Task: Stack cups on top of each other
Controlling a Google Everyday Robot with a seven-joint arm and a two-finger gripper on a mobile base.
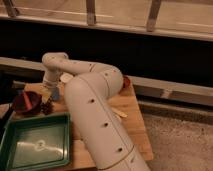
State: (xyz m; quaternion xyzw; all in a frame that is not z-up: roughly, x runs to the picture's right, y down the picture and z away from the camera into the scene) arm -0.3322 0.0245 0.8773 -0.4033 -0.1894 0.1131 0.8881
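Note:
The white cup (65, 77) stands at the back left of the wooden table (131, 120), its rim showing just under my arm's wrist link. A small blue-grey cup (56, 93) sits in front of it, partly hidden. My gripper (47, 95) hangs down from the wrist right beside the blue-grey cup, on its left, between it and the reddish-brown bowl (27, 102). I cannot tell whether it touches the cup. The two cups stand apart, not stacked.
A green tray (35, 142) lies at the front left. My thick white arm (95, 115) crosses the table's middle and hides much of it. A reddish object (125, 82) peeks out behind the elbow. A pale flat strip (119, 113) lies right of the arm.

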